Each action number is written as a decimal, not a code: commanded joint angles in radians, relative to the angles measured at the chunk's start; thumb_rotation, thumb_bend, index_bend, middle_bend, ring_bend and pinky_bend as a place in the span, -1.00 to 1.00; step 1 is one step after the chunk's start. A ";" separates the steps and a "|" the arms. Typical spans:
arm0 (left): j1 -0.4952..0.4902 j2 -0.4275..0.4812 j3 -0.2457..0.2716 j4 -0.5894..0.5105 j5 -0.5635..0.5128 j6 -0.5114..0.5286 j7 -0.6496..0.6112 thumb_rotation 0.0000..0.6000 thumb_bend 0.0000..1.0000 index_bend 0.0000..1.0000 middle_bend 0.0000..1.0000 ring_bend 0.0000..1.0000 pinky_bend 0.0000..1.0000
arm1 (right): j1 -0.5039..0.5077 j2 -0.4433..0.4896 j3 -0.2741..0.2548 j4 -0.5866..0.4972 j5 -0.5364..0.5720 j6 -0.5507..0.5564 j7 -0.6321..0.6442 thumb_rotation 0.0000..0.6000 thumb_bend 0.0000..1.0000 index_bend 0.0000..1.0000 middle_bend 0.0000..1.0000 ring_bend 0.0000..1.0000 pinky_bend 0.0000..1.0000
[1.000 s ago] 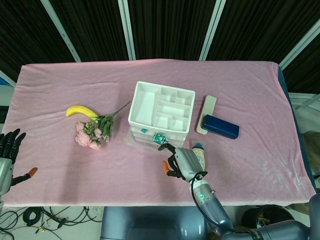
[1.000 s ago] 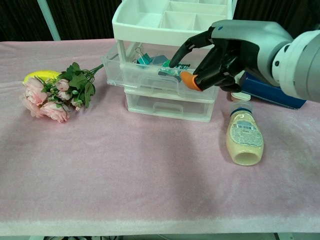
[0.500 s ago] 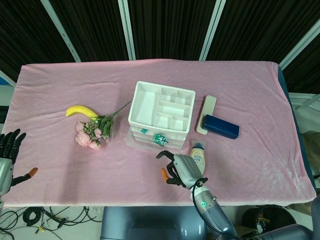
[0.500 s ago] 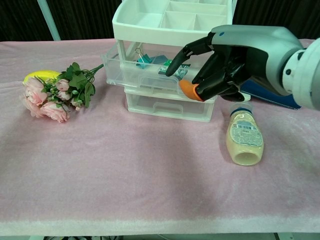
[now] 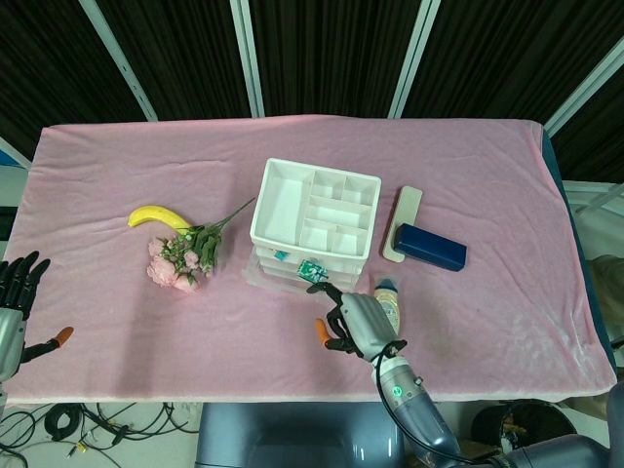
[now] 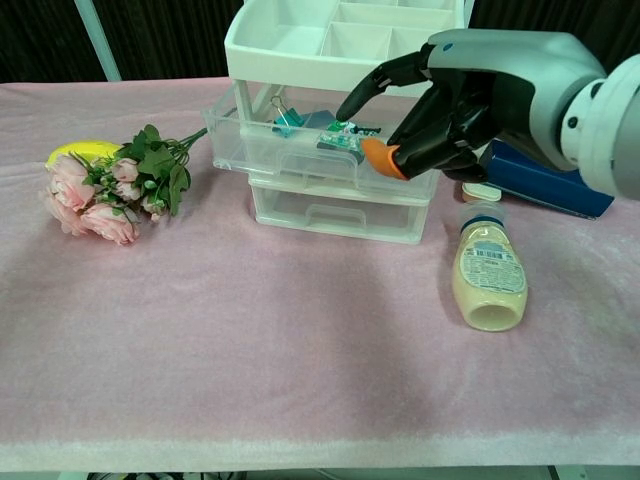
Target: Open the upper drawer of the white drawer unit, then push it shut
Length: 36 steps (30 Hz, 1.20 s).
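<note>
Near the middle of the pink table cloth [image 5: 468,166] stood the white drawer unit [image 5: 314,216], its upper drawer [image 6: 300,150] pulled partly out toward the robot so that binder clips [image 6: 282,118] and a small green-printed packet [image 6: 345,133] showed inside. The lower drawer [image 6: 335,212] sat closed beneath it.

The right hand [image 6: 455,100] hung in front of the drawer's right end, fingers curled inward with nothing in them, one finger stretched out over the drawer's open top and the orange-tipped thumb close to the front wall; whether it touched the plastic could not be told. Half a second earlier the hand had sat slightly lower and further from the unit; in the head view it [image 5: 356,322] had moved back up toward the drawer front. The drawer itself had stayed as far out as before.

The left hand [image 5: 18,292] rested at the left table edge, fingers spread and empty, unchanged.

A bottle [image 6: 488,282] lay on its side just right of the unit, a dark blue case [image 5: 429,247] and a flat cream object [image 5: 403,222] behind it. A banana [image 5: 158,216] and pink flowers [image 5: 180,258] lay to the left, unmoved.
</note>
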State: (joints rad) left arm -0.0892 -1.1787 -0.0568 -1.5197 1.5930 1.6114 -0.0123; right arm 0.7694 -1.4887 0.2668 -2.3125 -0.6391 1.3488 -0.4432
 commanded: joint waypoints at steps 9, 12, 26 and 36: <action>0.000 0.001 0.000 -0.003 -0.002 -0.003 -0.001 1.00 -1.00 -1.00 -1.00 -1.00 -1.00 | 0.035 0.125 0.039 -0.029 -0.058 0.006 -0.117 1.00 -0.32 -0.44 0.86 0.87 0.76; -0.001 0.000 0.001 -0.003 -0.001 -0.004 0.001 1.00 -1.00 -1.00 -1.00 -1.00 -1.00 | 0.056 0.192 0.059 -0.037 -0.052 -0.022 -0.160 1.00 -0.46 -0.44 0.88 0.88 0.76; 0.000 -0.003 0.000 -0.003 -0.001 -0.002 0.008 1.00 -1.00 -1.00 -1.00 -1.00 -1.00 | 0.181 0.430 -0.018 0.166 -0.285 -0.318 -0.373 1.00 -0.71 -0.43 0.92 0.92 0.76; -0.002 -0.001 -0.001 -0.004 -0.006 -0.009 0.001 1.00 -1.00 -1.00 -1.00 -1.00 -1.00 | 0.233 0.438 -0.044 0.280 -0.431 -0.474 -0.299 1.00 -0.79 -0.31 0.94 0.93 0.77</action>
State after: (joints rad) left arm -0.0912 -1.1802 -0.0579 -1.5234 1.5868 1.6029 -0.0115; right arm 0.9881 -1.0492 0.2306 -2.0547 -1.0494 0.8961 -0.7551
